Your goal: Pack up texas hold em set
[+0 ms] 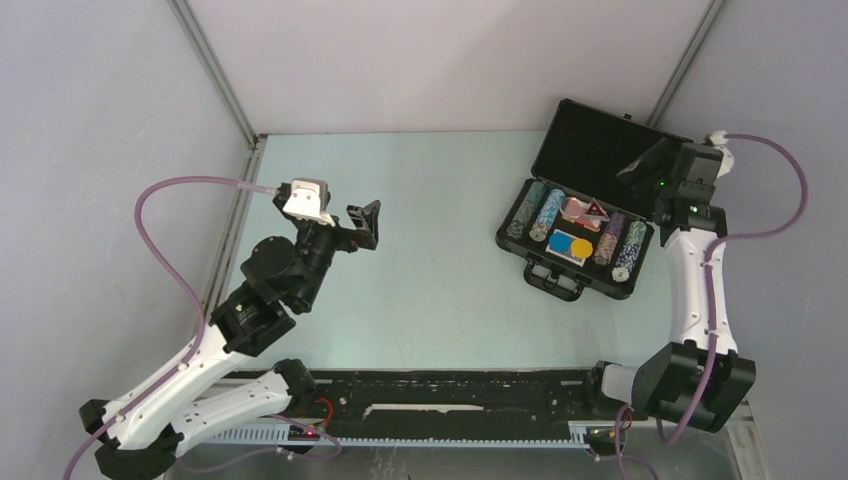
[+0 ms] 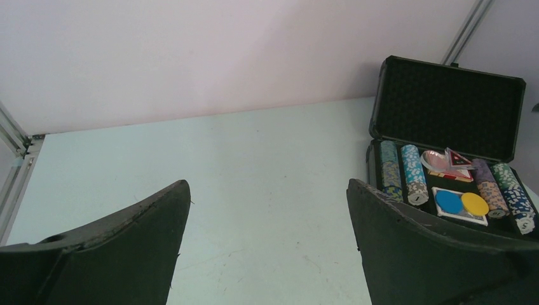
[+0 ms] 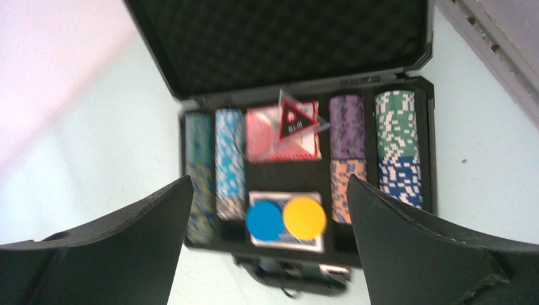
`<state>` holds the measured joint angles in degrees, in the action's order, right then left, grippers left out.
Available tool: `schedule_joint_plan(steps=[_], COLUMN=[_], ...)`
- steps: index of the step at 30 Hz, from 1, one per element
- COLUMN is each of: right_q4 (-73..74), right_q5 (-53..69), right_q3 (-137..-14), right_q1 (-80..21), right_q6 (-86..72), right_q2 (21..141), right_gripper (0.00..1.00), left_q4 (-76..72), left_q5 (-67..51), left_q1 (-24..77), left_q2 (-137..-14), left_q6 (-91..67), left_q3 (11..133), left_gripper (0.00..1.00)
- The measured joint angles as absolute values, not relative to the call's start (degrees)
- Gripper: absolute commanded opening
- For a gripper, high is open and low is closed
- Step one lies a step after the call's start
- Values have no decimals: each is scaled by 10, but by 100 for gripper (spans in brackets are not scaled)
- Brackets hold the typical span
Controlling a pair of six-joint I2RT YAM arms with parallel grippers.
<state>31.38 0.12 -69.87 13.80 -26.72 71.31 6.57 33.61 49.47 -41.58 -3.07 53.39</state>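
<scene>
Wide open and empty above the case, the right gripper could jam the lid on the tilted red triangle just ahead of it.

I have white shell links and black joint housings on both my left arm and my right arm. A mauve cable trails from each wrist. My jaws are matte black wedges with scuffed edges. A green light glows on my right wrist.
</scene>
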Motion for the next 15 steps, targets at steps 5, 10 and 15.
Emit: schedule_joint_plan(steps=[5, 10, 15], right_q4=[179, 60, 19], right_q5=[-11, -10, -18], right_q3=[-689, -698, -742], right_q1=[170, 183, 198], right_q6=[-437, -594, -718], right_q2=[750, 864, 993], right_gripper=[98, 83, 72], left_q4=[66, 66, 66], left_q5=[328, 326, 326], left_q1=[495, 495, 495], left_q2=[-412, -413, -412], left_q6=[-35, -36, -36], left_q3=[534, 534, 534], left_gripper=[99, 99, 99])
